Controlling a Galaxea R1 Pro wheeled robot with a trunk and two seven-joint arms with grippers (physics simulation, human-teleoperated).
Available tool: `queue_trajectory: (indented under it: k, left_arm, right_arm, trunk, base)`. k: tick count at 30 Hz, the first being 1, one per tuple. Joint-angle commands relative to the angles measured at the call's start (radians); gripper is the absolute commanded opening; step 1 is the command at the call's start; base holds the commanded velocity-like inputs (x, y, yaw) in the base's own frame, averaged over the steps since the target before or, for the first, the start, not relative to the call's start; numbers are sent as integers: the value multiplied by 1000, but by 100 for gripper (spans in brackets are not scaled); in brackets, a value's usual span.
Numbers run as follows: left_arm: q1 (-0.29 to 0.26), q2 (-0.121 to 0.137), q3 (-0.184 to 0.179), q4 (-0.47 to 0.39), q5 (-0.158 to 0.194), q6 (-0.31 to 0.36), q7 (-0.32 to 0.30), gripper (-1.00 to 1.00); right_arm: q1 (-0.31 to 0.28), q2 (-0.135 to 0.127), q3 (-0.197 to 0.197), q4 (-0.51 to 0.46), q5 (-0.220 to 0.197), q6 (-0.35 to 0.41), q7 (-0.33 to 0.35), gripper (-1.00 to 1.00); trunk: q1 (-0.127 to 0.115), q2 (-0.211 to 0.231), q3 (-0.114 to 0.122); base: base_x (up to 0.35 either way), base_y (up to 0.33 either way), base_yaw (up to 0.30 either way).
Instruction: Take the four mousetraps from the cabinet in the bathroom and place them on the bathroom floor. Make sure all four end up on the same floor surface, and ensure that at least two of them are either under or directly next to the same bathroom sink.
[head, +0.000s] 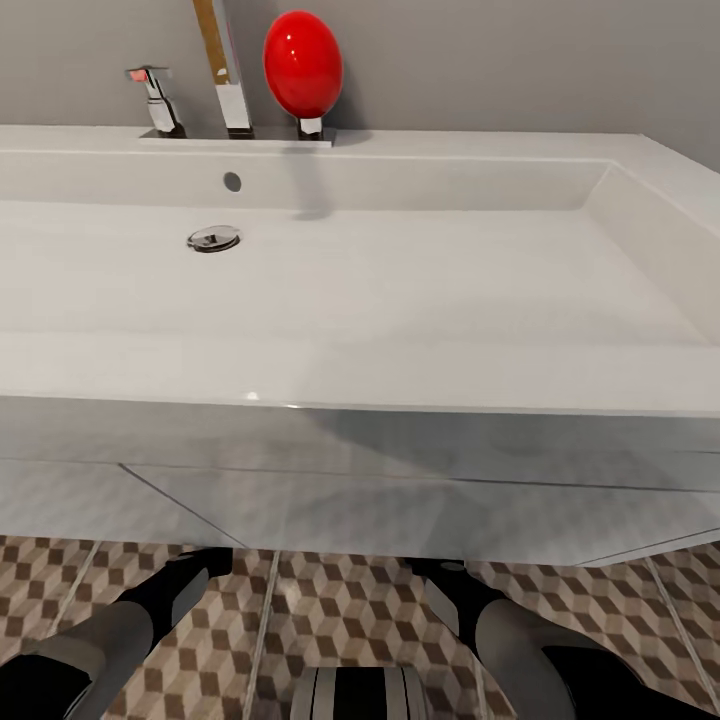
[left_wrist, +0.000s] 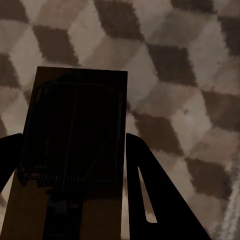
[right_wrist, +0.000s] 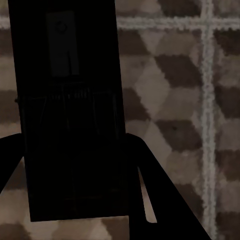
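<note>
Sink: the sink (head: 400, 290) stood right ahead, both arms reaching under its vanity (head: 400, 500).
Left claw: the left claw (left_wrist: 70, 200) pinched a mousetrap (left_wrist: 75, 140), its long axis running out along the fingers, floor (left_wrist: 175, 75) beyond.
Right claw: the right claw (right_wrist: 75, 200) pinched a second trap (right_wrist: 67, 100), likewise lengthwise, above tiles.
Next: lowering straight down looked enough; both arms seemed equally near.

mousetrap (left_wrist: 75, 150) flat, held above bathroom floor (left_wrist: 190, 75) | second mousetrap (right_wrist: 67, 110) likewise | bathroom sink (head: 400, 290) white
</note>
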Motion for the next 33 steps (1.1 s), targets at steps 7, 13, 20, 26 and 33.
queue_trajectory:
  k: [7,13,20,26,33]
  left_arm:
    - [0,1,-9,-3,6,7,6,-100]
    - [0,1,-9,-3,6,7,6,-100]
    - [0,-1,-10,-3,4,6,6,-100]
    - [0,1,-9,-3,3,5,6,-100]
    - [0,0,-10,-3,3,5,6,-100]
  right_arm:
    - [-1,0,-8,1,5,-4,-3,-100]
    - [-1,0,-8,1,5,-4,-3,-100]
    - [-1,0,-8,1,5,-4,-3,-100]
    - [-1,0,-8,1,5,-4,-3,-100]
    - [-1,0,-8,1,5,-4,-3,-100]
  trunk:
    - [0,0,-1]
    - [0,0,-1]
    - [0,0,-1]
    - [0,0,-1]
    - [0,0,-1]
  base:
    - [0,0,0]
    - [0,0,0]
    - [0,0,0]
    - [0,0,0]
    - [0,0,0]
